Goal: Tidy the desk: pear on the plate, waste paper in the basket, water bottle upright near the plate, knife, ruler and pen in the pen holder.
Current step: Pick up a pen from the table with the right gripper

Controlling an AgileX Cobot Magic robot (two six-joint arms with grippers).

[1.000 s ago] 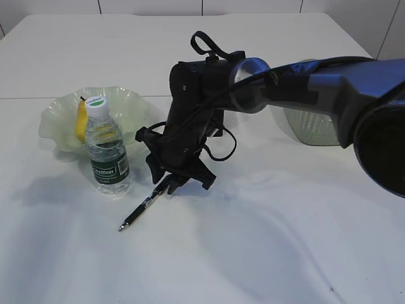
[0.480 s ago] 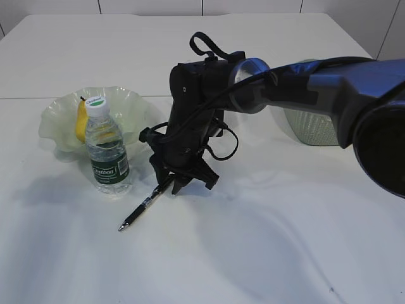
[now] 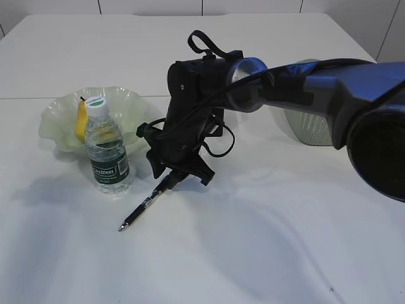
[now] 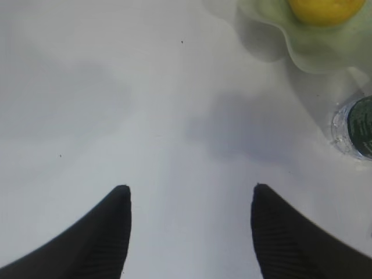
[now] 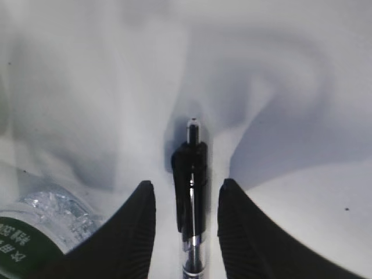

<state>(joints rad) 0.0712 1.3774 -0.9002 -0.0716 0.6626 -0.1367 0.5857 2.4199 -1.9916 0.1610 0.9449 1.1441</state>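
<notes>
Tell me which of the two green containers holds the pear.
The wavy pale-green glass plate on the left holds the yellow pear; the sage-green perforated basket sits right.

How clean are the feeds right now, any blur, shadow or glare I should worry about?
Exterior view: sharp on the pen and water bottle, soft arm shadows on the cloth, near arm blurred. Right wrist view: pen slightly soft, heavy grey shadows. Left wrist view: fingertips blurred, pear bright.

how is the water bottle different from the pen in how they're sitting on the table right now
The water bottle stands upright on its base; the pen lies flat on the cloth. The bottle stands free with nothing around it; the pen's rear end lies between the right gripper's fingers, with a gap on each side. The bottle is clear with a green label; the pen is dark and slim. Both sit in front of the plate.
</notes>
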